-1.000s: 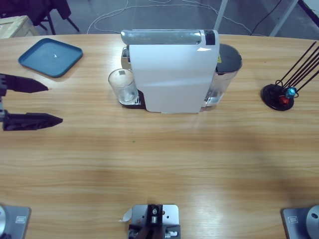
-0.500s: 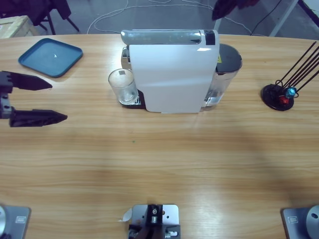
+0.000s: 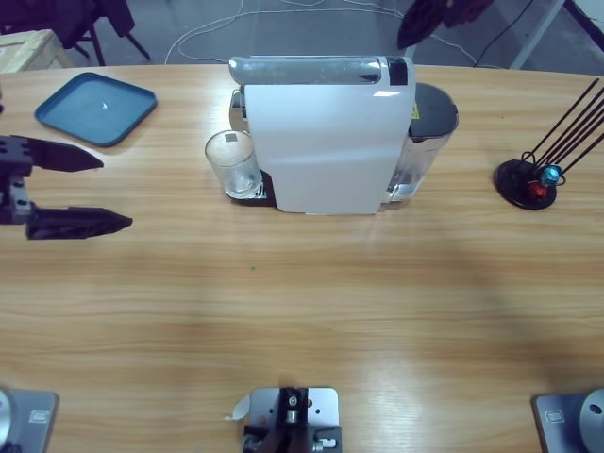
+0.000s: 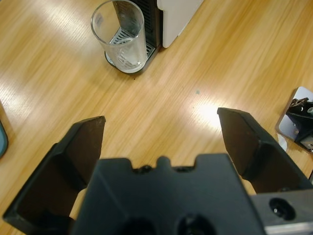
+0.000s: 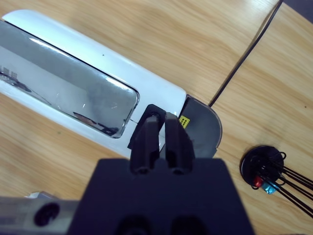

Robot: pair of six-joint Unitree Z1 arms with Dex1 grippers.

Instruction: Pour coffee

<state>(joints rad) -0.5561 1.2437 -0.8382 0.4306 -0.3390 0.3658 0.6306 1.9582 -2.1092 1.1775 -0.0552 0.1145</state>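
Note:
A clear glass stands on the drip tray at the left end of the white coffee machine. No coffee shows in the glass or anywhere else in view. My left gripper is open near the table's left edge, well short of the glass, and its jaws hold nothing. My right gripper is shut and empty. It hangs over the machine's silver lid near the tank lid, and shows as a dark shape at the high view's top edge.
A blue tray lies at the back left. The water tank sits at the machine's right end. A black stand with thin rods is at the far right. A black cable crosses the table behind the machine.
My left gripper has slid a little to the right, toward the glass, still open. The right gripper's dark shape has come into the top edge of the high view.

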